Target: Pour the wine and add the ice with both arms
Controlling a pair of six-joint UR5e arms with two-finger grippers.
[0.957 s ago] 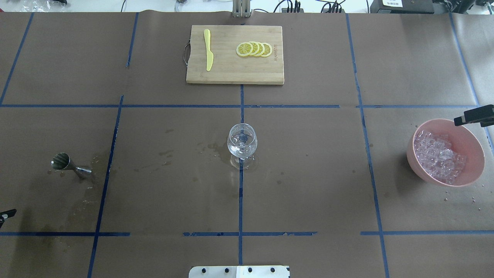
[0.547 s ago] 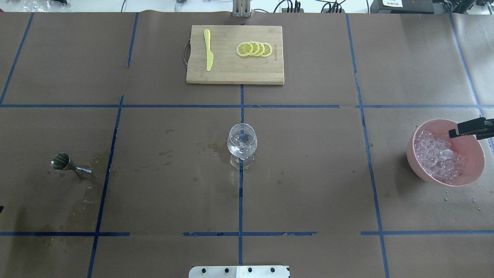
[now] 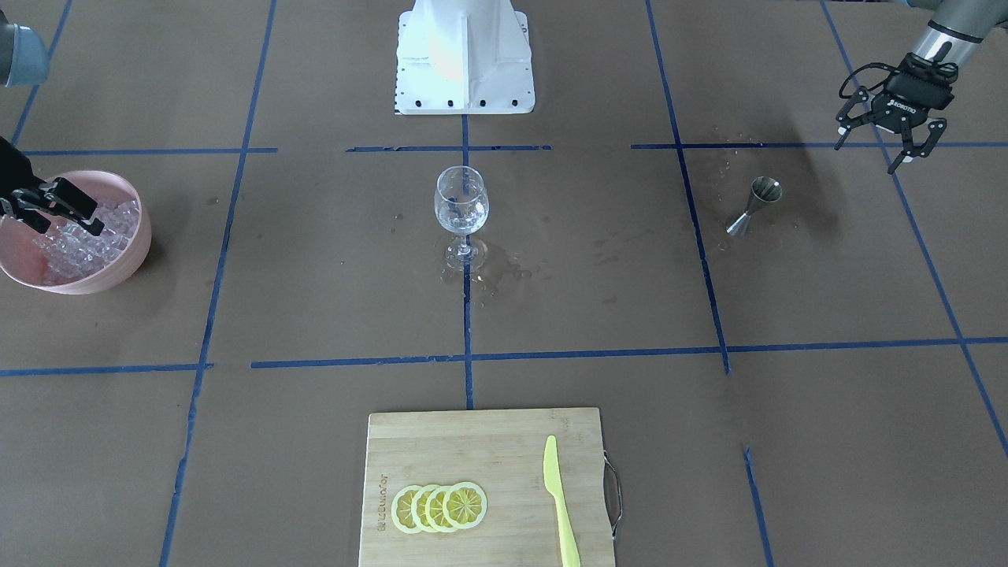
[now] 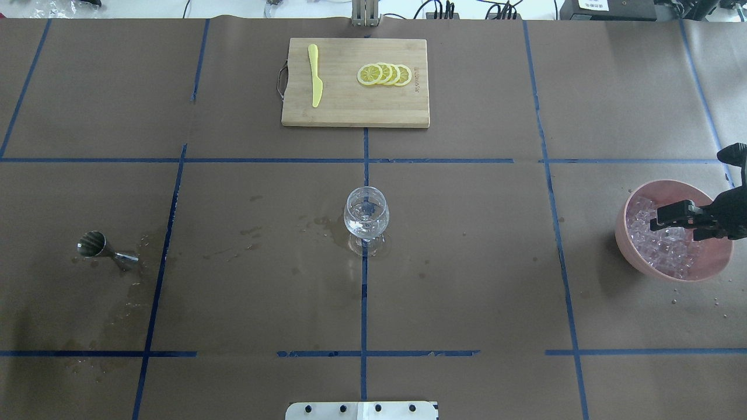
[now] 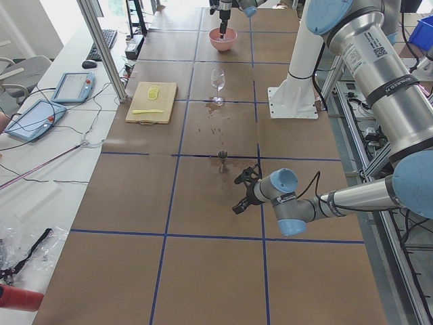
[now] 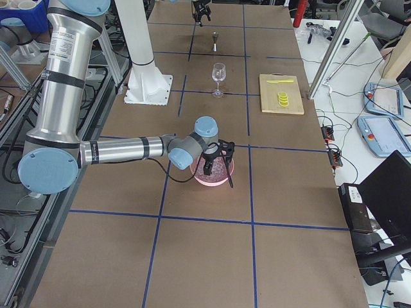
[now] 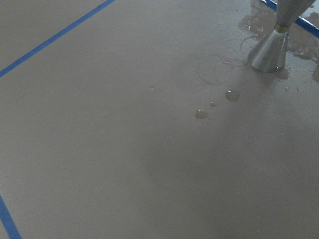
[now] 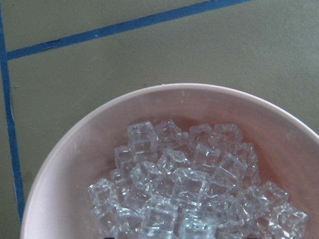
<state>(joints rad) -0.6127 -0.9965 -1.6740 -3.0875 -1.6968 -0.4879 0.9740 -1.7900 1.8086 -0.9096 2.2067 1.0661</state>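
A stemmed wine glass (image 4: 366, 213) stands upright at the table's centre, and the little clear wine (image 3: 461, 221) in its bowl is barely visible. At the right sits a pink bowl (image 4: 620, 233) heaped with clear ice cubes (image 8: 184, 189). My right gripper (image 4: 677, 227) hangs open just over the ice, nothing between its fingers (image 3: 75, 197). My left gripper (image 3: 876, 150) is open and empty, raised near the robot's side of the table and off to the side of the steel jigger (image 3: 756, 203), which stands upright among wet patches. The left gripper is outside the overhead view.
A bamboo cutting board (image 4: 355, 114) at the far centre carries several lemon slices (image 4: 384, 74) and a yellow plastic knife (image 4: 316, 76). Wet stains spread around the glass and the jigger (image 7: 271, 47). The white robot base (image 3: 463, 55) stands at the near centre edge.
My right gripper has come in from the right edge and dropped over the ice bowl. The left gripper's tip has slipped out of the overhead view at the left edge.
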